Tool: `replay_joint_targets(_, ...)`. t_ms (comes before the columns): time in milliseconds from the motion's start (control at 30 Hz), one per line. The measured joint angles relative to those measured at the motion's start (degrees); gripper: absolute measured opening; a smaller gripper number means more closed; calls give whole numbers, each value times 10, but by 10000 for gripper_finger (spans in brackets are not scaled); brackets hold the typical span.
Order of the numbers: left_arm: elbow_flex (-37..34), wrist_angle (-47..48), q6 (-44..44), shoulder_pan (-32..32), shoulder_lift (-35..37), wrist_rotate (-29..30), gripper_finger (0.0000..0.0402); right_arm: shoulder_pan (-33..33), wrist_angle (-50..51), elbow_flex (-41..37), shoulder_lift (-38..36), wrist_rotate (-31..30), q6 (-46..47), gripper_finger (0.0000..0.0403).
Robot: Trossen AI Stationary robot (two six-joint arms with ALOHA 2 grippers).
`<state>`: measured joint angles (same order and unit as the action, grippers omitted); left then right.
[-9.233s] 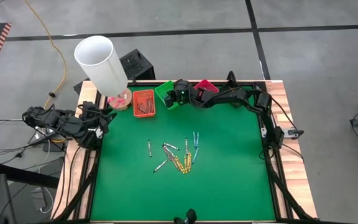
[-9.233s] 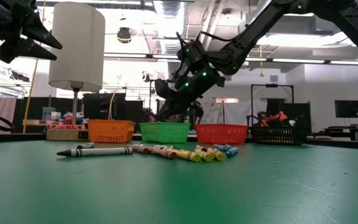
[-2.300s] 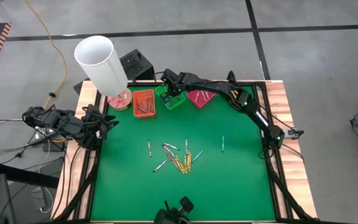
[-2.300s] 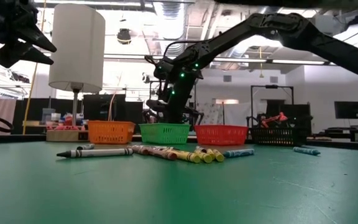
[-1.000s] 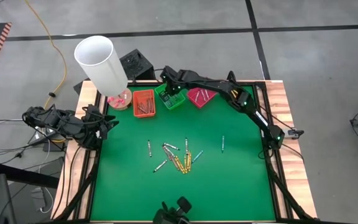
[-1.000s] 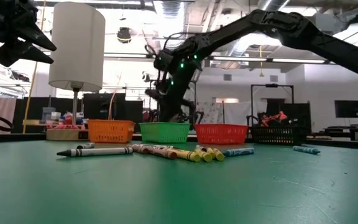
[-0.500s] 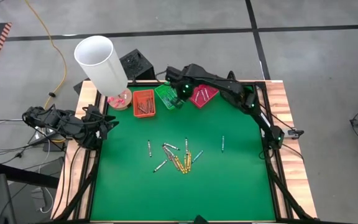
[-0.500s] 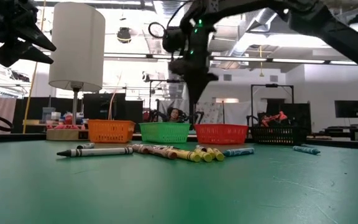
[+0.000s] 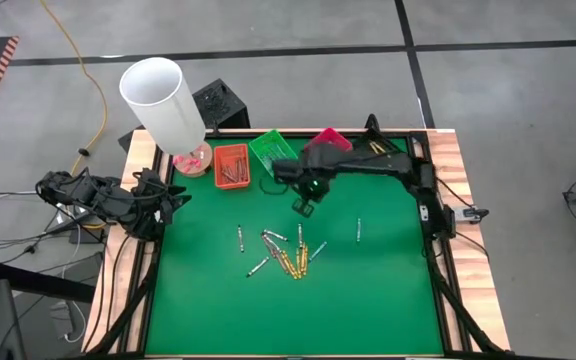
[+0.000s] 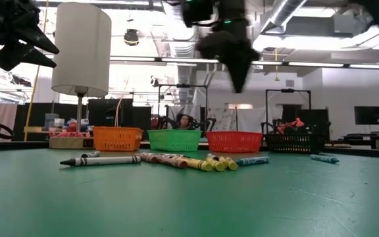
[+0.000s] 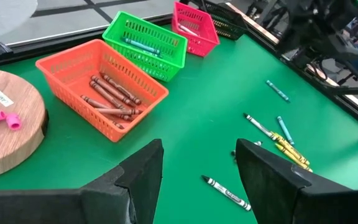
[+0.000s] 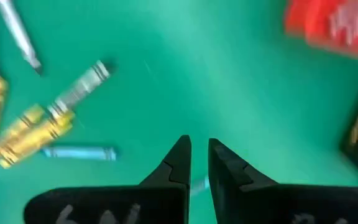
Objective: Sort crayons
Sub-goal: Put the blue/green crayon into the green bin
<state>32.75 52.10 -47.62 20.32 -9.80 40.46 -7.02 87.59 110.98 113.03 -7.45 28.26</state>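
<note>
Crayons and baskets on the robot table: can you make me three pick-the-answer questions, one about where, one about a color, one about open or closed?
1. The right end effector hangs over: A the green mat; B a sink; C a chair.
2. The crayons in the orange basket are: A yellow; B brown; C blue.
3. The left end effector is: A shut on a crayon; B shut, empty; C open, empty.

Answers: A, the high view shows bare mat beneath it. B, brown sticks lie in that basket. C, its fingers stand wide apart with nothing between them.
</note>
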Motion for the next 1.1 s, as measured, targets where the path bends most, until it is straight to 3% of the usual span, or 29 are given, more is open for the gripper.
replay_joint_targets(100, 0, 0, 0, 0, 0, -4, 192, 27, -17, -122, -76, -2, 84, 49)
replay_joint_targets(333, 0, 0, 0, 0, 0, -8, 192, 105, -192, -419, -240, -17, 324, 49)
replay_joint_targets(533, 0, 0, 0, 0, 0, -1, 192, 150, -346, -591, -311, -16, 439, 57)
replay_joint_targets(700, 0, -1, 0, 0, 0, 3, 192, 159, -420, -640, -323, -3, 444, 82)
replay_joint_targets(1100, 0, -1, -5, 0, 0, -1, 192, 138, -414, -644, -317, -33, 471, 153)
